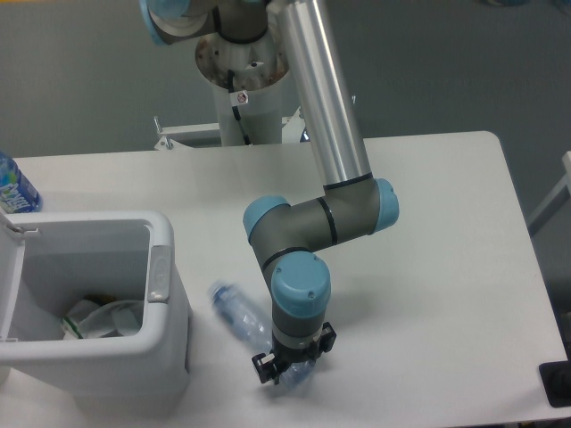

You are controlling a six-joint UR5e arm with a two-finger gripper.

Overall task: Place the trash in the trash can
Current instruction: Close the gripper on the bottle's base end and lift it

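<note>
The trash can [165,308] stands at the table's front left, a boxy white bin with a grey latch tab. Inside it lies the crumpled white wrapper [100,319]. The clear bottle [239,314] lies on the table just right of the bin, its cap end pointing toward the bin, and it looks blurred. My gripper [291,367] points straight down over the bottle's base end, low at the table, its fingers closed around that end. The wrist hides most of the fingers.
A blue bottle with a printed label [13,189] stands at the far left edge behind the bin. The arm's base column [243,80] rises behind the table. The front table edge is close below the gripper.
</note>
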